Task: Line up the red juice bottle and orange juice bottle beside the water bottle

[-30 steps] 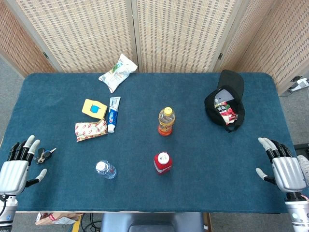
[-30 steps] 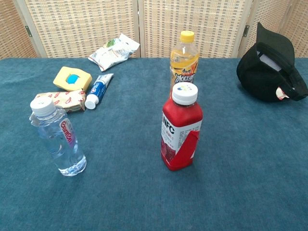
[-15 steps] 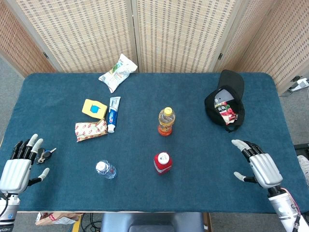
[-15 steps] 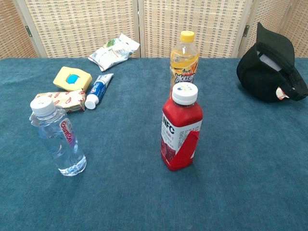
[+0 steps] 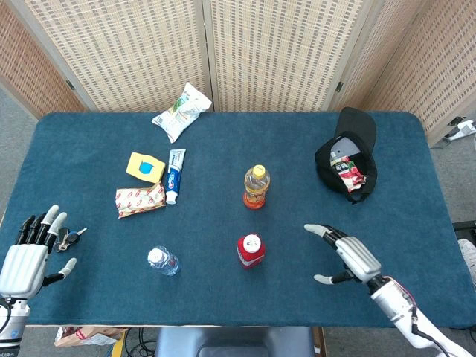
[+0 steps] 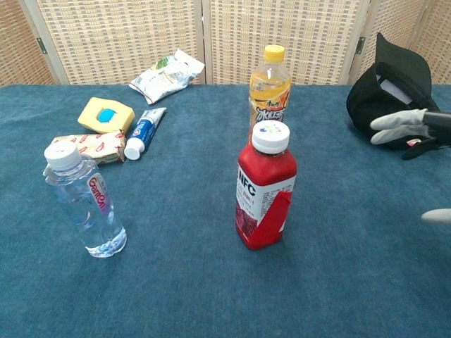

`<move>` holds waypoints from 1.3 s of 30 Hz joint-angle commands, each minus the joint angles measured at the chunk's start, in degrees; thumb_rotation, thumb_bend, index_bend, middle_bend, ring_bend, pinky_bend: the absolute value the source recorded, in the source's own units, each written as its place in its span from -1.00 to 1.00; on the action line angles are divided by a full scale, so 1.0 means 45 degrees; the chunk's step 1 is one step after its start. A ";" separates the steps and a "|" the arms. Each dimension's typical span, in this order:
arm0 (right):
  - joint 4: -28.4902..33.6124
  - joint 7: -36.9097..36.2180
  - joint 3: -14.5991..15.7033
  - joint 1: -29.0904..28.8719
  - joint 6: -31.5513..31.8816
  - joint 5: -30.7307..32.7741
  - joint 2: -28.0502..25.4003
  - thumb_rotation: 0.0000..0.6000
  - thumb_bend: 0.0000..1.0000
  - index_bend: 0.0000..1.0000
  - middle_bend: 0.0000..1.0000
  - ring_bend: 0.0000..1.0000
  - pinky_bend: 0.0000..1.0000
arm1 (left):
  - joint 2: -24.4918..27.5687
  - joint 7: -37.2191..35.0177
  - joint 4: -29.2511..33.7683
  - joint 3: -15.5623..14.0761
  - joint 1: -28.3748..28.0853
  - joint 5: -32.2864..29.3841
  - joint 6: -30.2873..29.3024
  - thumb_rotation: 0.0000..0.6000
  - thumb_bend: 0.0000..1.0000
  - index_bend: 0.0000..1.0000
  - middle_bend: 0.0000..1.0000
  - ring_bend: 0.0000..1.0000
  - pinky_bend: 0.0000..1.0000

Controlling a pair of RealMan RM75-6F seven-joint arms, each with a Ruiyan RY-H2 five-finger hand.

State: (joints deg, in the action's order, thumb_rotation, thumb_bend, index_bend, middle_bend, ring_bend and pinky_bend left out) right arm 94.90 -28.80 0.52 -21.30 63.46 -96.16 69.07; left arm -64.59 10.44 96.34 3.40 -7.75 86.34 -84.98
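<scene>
The red juice bottle stands upright near the table's front middle. Behind it the orange juice bottle is also upright. The clear water bottle stands to the left of the red one. My right hand hovers open, fingers spread, to the right of the red bottle and apart from it. My left hand is open at the table's front left edge, holding nothing; the chest view does not show it.
A black cap lies at the right rear. A yellow box, a toothpaste tube, a red-white packet and a snack bag sit at the left rear. Keys lie by my left hand.
My right hand has moved left from the table's right edge toward the red juice bottle and now shows in the chest view. The bottles and left hand have stayed put.
</scene>
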 commanded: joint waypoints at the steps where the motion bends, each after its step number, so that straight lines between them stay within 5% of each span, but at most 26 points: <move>1: -0.0710 -0.1336 -0.0182 -0.0814 -0.0612 0.0031 0.0973 1.00 -1.00 -0.76 -0.73 -0.82 -0.63 | 0.0014 -0.0022 0.0007 -0.0017 0.0013 -0.0001 -0.0002 1.00 -0.56 -1.00 -1.00 -1.00 -1.00; 13: -0.2949 -0.4150 -0.0572 -0.2601 -0.1661 0.0237 0.3262 1.00 -1.00 -0.76 -0.74 -0.82 -0.63 | 0.0098 -0.0088 0.0045 -0.0049 0.0069 0.0124 -0.0146 1.00 -0.56 -1.00 -1.00 -1.00 -1.00; 32: -0.4956 -0.5760 -0.0223 -0.4169 -0.1935 0.0041 0.5162 1.00 -1.00 -0.76 -0.69 -0.82 -0.63 | 0.0083 -0.0353 -0.0191 -0.0043 0.0149 0.0120 -0.0261 1.00 -0.56 -1.00 -1.00 -1.00 -1.00; 39: -0.5260 -0.5628 -0.0208 -0.4205 -0.1699 0.0348 0.5510 1.00 -0.86 -0.45 -0.47 -0.71 -0.62 | 0.0105 -0.0396 -0.0223 -0.0069 0.0160 0.0177 -0.0272 1.00 -0.56 -1.00 -1.00 -1.00 -1.00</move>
State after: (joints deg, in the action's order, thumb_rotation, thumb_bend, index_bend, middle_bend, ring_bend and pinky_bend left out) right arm 71.42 -54.31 -0.38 -40.29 55.67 -94.84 93.65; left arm -64.12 8.66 95.34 3.09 -7.02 87.12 -86.22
